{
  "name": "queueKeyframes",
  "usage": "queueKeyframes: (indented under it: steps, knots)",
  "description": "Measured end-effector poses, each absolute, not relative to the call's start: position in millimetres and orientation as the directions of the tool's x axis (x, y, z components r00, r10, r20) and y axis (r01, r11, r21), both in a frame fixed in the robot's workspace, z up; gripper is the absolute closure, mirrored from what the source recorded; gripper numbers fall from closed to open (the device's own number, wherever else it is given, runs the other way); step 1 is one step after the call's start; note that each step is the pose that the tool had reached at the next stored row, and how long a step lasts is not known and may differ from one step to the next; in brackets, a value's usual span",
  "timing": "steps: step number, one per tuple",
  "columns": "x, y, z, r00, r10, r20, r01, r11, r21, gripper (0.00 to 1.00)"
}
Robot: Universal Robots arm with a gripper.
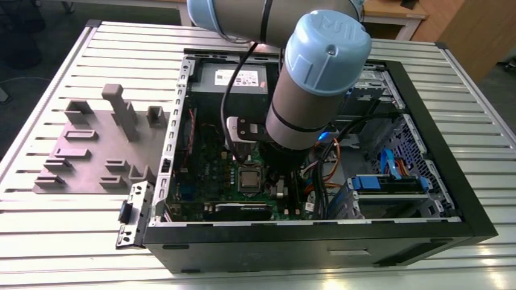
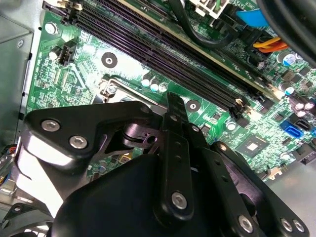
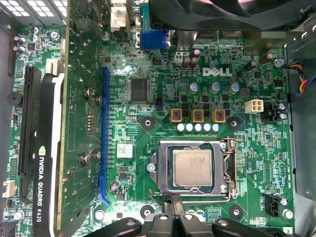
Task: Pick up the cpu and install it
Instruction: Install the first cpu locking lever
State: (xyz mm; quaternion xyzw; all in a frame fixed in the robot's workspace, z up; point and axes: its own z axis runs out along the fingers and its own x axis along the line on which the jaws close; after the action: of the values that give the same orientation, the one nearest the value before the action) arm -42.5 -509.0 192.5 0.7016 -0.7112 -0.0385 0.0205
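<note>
The computer case (image 1: 322,241) is lying open on the slatted table (image 1: 475,109), with the fixture tray (image 1: 96,151) sitting beside it toward the exterior view's left. Inside the case, the motherboard (image 3: 148,113) is carrying the cpu (image 3: 191,169), which is sitting in the socket frame (image 3: 228,170). The gripper (image 3: 174,198) is hovering just beside the socket frame's edge, and the graphics card (image 3: 42,163) is standing well apart from the cpu.
</note>
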Motion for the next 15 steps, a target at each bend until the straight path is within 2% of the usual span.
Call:
queueKeyframes:
  steps: [15]
  knots:
    - [-41.4, -509.0, 189.7, -0.015, -1.0, -0.025, -0.996, 0.013, 0.083, 0.89]
